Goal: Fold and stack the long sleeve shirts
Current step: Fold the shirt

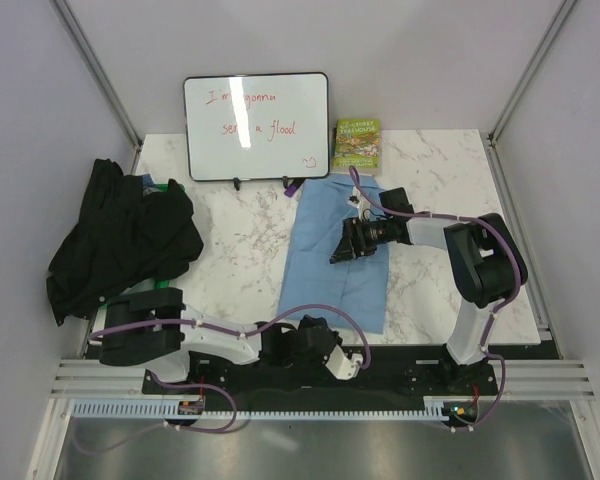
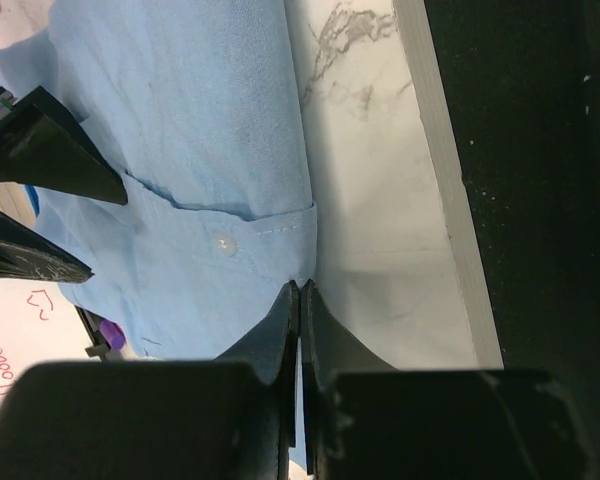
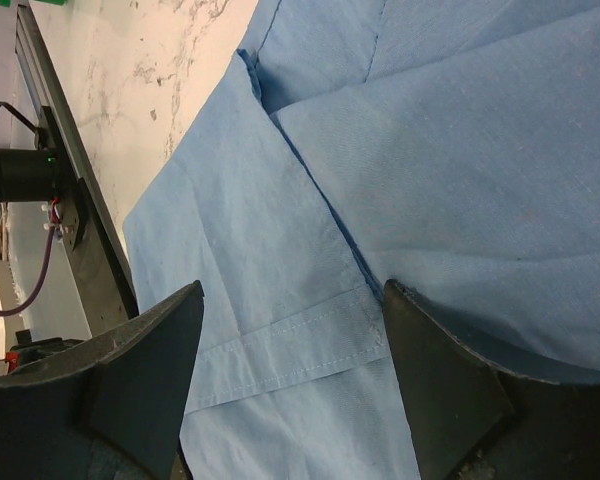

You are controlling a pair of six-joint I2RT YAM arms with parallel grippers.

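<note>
Marble table (image 1: 240, 240) shows bare on both sides of the blue shirt (image 1: 335, 250), which lies as a long narrow strip down the middle, its far end toward the whiteboard (image 1: 257, 125). The black shirt (image 1: 120, 240) sits heaped at the left edge, well apart and not yet folded.

Your left gripper (image 2: 300, 290) is closed, its tips together right on the blue shirt's near hem. It reads as a pinch on the hem's edge, though you cannot tell how much cloth is caught. That hold suits lifting the near end and carrying it back over the strip.

Your right gripper (image 3: 292, 290) stands wide apart and holds nothing. It is low over the shirt's middle, with a folded edge of cloth showing between its fingers. I judge it is there to mark or pin the fold line; whether it presses the cloth you cannot tell.

Mind the front: the hem lies near the table's edge, with the black rail (image 2: 540, 200) just beyond, so you have little room there. At the far end the book (image 1: 357, 143) and a marker (image 1: 292, 185) sit just beside the shirt's corners, so land the fold short of them. Your widest open room is to the right of the shirt.
</note>
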